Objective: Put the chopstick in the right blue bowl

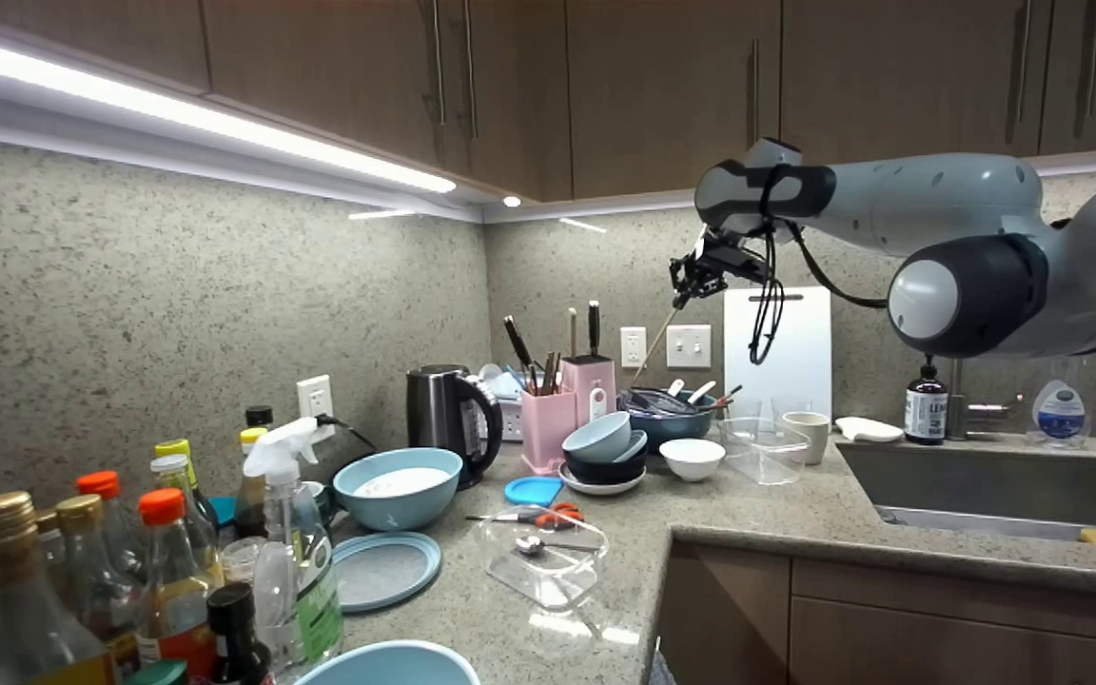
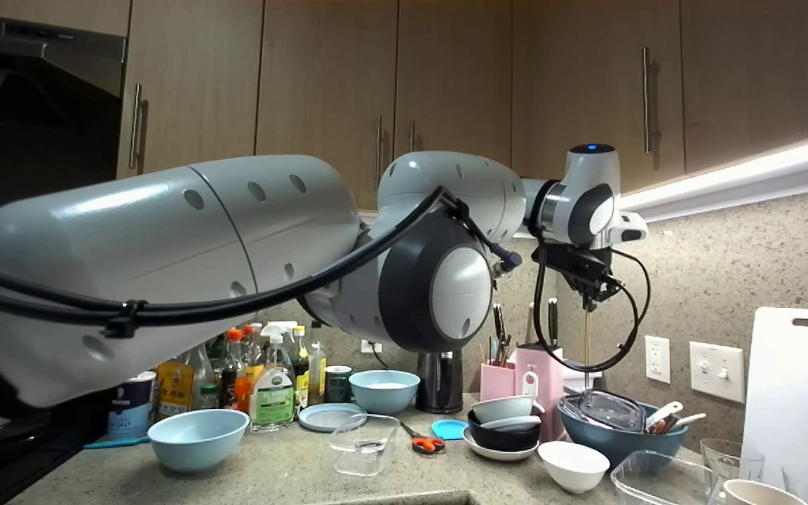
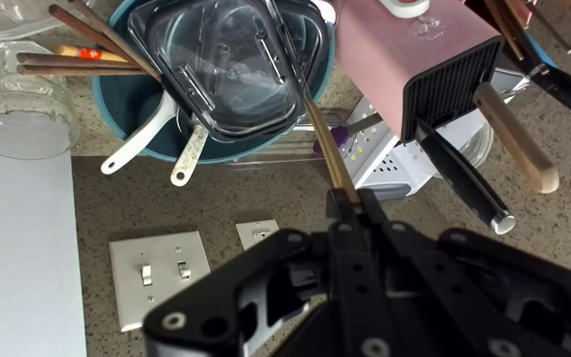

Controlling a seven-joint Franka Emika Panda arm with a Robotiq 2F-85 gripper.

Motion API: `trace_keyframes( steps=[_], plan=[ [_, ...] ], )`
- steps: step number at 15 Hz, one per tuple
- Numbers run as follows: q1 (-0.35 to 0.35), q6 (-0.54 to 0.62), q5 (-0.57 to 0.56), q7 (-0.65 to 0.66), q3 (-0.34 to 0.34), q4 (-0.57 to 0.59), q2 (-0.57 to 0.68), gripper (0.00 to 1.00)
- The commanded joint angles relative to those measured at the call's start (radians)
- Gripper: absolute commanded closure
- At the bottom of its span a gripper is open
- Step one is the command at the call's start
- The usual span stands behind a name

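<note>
Wrist view: you've got the slim tan wooden chopstick (image 3: 331, 148) clenched in your black gripper (image 3: 354, 201); only the exterior views catch the round, deep light-blue bowl (image 2: 384, 398) beside the glossy black kettle (image 2: 440, 382)!

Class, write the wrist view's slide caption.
Black gripper clasping a slender tan wooden chopstick partly in front of a round teal bowl.

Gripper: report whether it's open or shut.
The gripper is shut on the chopstick: the wrist view shows its fingers clamping one end.

I am recording a speckled countertop (image 2: 271, 473) directly supporting a black kettle (image 1: 436, 419), two light-blue bowls (image 2: 384, 398), a flat plate (image 1: 386, 571) and orange-handled scissors (image 2: 423, 442).
</note>
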Motion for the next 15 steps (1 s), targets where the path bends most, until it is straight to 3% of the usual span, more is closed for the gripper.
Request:
trace_keyframes(
  steps=[1,10,15],
  plan=[
    [-0.005,0.003,0.001,0.000,0.001,-0.013,-0.011,0.94],
    [0.012,-0.067,-0.020,-0.036,-0.013,-0.030,-0.023,0.98],
    [0.015,-0.042,-0.037,-0.008,-0.048,-0.027,-0.011,0.98]
  ],
)
